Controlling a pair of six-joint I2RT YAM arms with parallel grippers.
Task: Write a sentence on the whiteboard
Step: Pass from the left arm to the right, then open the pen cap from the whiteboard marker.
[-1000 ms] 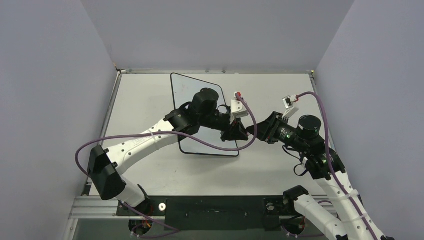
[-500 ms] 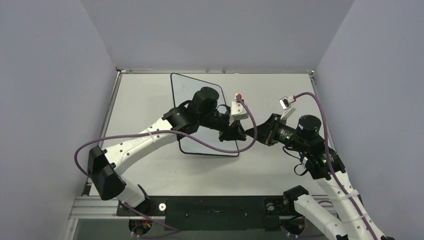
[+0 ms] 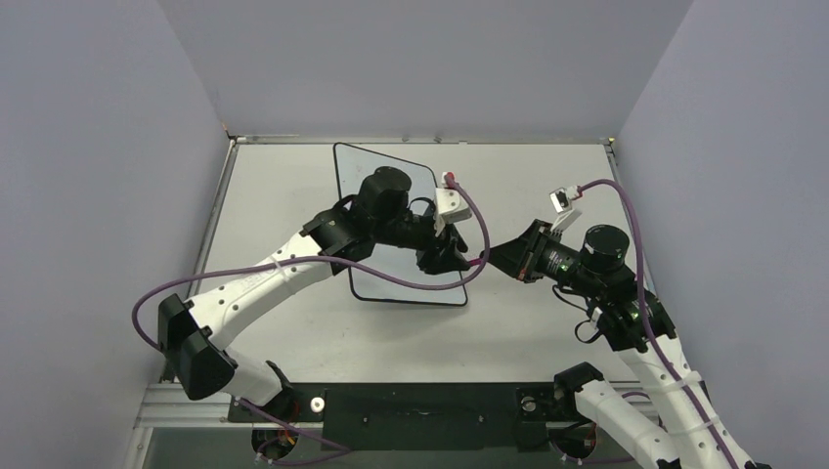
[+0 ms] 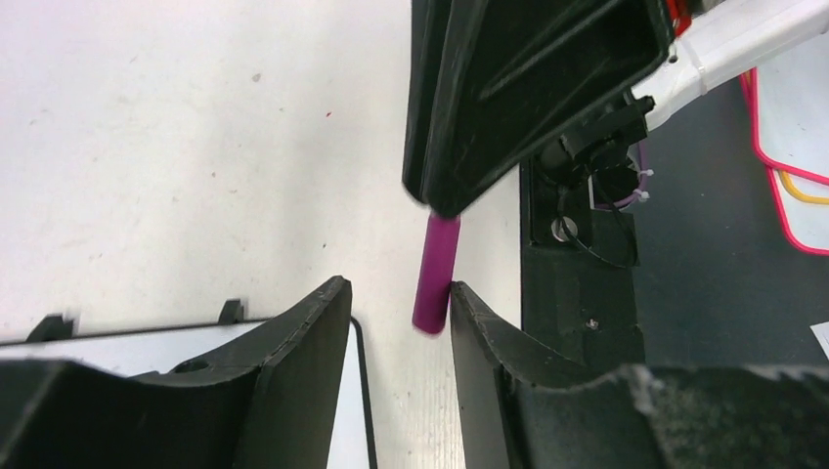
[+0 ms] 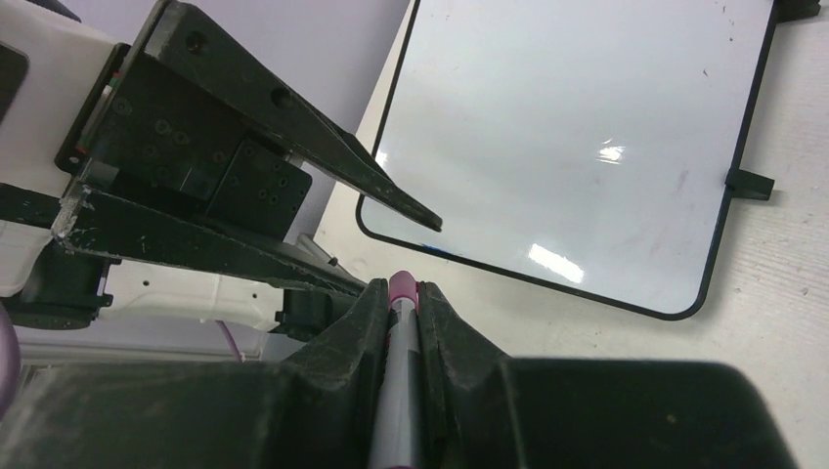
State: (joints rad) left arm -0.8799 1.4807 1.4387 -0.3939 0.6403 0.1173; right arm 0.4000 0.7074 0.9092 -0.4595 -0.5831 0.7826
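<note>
- Right wrist view: the right gripper point(image 5: 401, 291) has its fingers pressed together on a marker point(image 5: 397, 386), which has a grey barrel and a cap end poking just past the tips.
- The left gripper point(image 4: 396, 293) stands spread. The marker's magenta cap point(image 4: 435, 274) sits in the gap, against or just beside one finger and clear of the other.
- From the top external view, both arms bend inward and the two claws meet tip to tip near the board's right-hand edge.
- The whiteboard point(image 5: 587, 127) lies flat on the table point(image 3: 547, 176). It is glossy white with a thin black frame, rounded corners and small black tabs on one long edge. It shows light glints and a few faint specks.
- From above, the left arm's wrist hangs over the board and hides its middle.
</note>
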